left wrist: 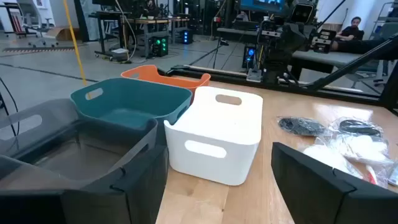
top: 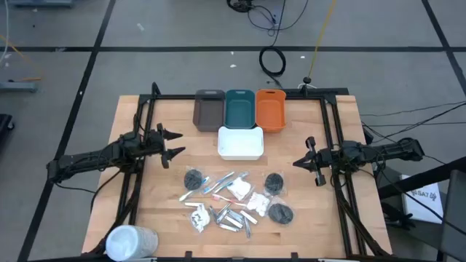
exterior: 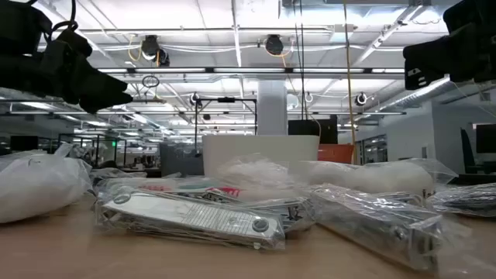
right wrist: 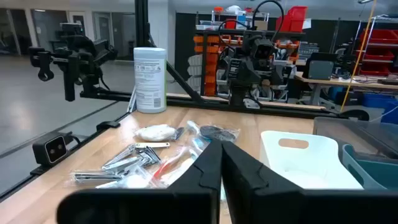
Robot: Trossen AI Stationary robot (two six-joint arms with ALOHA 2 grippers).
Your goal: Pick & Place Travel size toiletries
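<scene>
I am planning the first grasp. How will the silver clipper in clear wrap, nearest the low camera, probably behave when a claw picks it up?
The silver clipper looks like metal, so it is probably stiff and a bit heavy for its size. Its clear wrap is shiny and loose, so fingers may slip on it. It lies flat on the table, so rolling seems unlikely.

Two slim matte-black jointed arms, the left arm [top: 95, 156] and right arm [top: 378, 153], each end in angular, wedge-shaped black fingers [left wrist: 323, 186].
</scene>
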